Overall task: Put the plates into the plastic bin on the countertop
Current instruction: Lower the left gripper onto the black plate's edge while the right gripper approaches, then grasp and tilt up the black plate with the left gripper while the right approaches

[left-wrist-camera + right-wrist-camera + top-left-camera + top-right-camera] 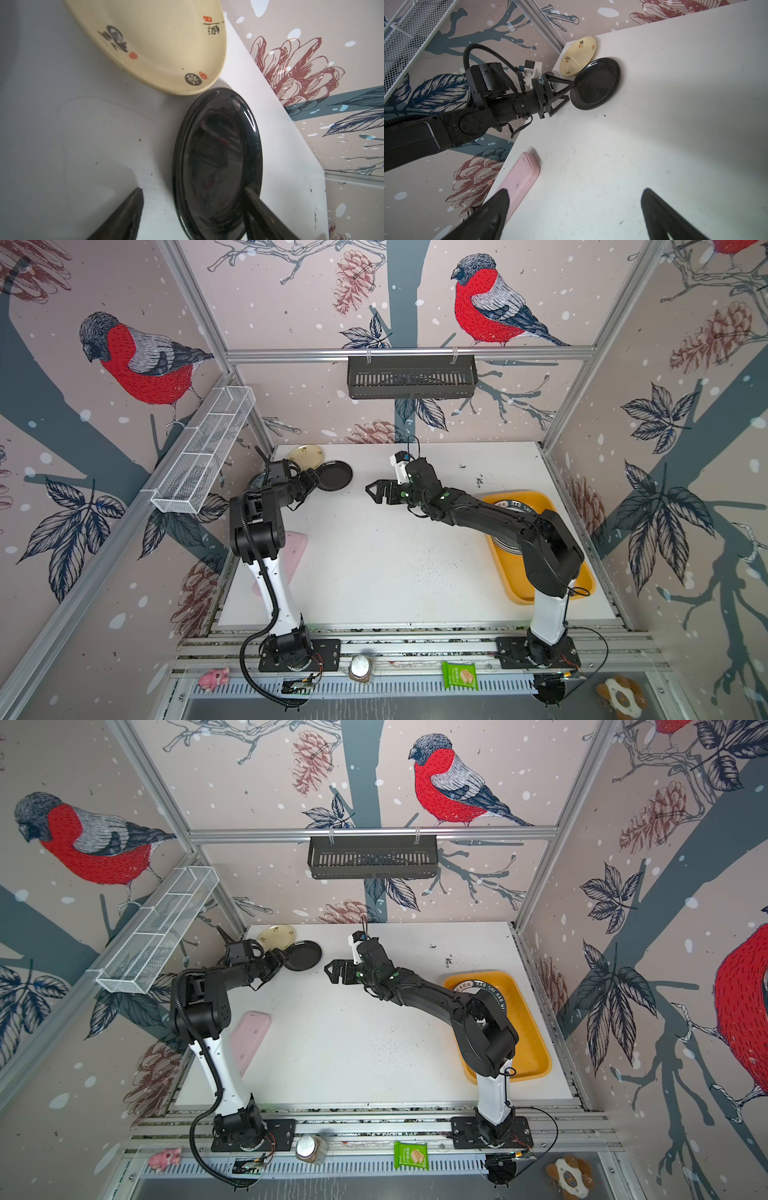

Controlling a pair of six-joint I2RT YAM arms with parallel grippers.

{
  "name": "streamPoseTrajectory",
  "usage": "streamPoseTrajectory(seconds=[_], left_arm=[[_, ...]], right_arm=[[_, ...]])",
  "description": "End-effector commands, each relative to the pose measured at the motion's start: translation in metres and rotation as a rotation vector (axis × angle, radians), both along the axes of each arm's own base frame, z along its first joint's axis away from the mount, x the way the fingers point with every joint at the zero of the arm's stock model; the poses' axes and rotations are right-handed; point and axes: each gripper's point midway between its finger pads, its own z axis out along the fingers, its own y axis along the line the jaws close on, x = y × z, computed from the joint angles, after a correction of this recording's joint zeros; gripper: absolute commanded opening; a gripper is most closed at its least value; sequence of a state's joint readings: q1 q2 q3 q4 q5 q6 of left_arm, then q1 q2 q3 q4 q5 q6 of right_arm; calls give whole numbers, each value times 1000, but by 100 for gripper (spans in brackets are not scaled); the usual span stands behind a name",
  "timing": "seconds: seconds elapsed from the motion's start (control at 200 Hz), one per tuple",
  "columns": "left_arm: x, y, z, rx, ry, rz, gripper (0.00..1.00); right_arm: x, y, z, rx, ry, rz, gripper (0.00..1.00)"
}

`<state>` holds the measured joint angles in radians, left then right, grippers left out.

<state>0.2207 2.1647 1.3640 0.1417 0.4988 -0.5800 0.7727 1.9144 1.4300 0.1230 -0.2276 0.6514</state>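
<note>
left wrist view: black plate (216,158) is lying on the countertop (93,135), its far rim touching the cream plate (162,45).
left claw (194,190): is standing open, straddling the black plate's near rim; one finger (257,203) is sitting over the plate's inside, the other (133,207) is hanging off the plate over bare countertop, so it is not clamping anything.
right wrist view: is showing the left claw (571,91) at the edge of the black plate (598,83), one finger reaching the rim; cannot tell whether it is touching.
plates' place: in both top views the black plate (334,476) (303,955) and cream plate (301,456) are lying together at the back left corner, well apart from the bin.
right claw (372,492): is hovering over the middle of the countertop with jaws spread wide, holding nothing, pointing toward the left claw (313,485).
bin (582,576): is sitting on the right side of the countertop, partly under the right arm, with a lettered plate (513,506) lying in its far end; the count under the arm cannot be told.
pink case (519,182): is lying at the countertop's left edge, beside the left arm.
</note>
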Motion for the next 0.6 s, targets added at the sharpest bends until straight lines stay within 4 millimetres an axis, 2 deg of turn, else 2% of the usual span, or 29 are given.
streamPoseTrajectory(seconds=[0.0,0.11,0.24,0.375,0.595], left_arm=[[-12,-2,-24,-42,98,23,71],[-9,-5,-27,-62,95,15,64],[-7,-4,-31,-69,98,19,46],[-4,-4,-35,-75,103,27,43],[-5,-2,-41,-82,117,40,26]], right_arm=[[8,-3,-2,-19,7,-29,100],[12,-5,-6,-37,13,-43,100],[18,-9,-10,-54,36,-66,99],[28,-15,-21,-69,92,-94,99],[35,-20,-35,-75,150,-114,99]])
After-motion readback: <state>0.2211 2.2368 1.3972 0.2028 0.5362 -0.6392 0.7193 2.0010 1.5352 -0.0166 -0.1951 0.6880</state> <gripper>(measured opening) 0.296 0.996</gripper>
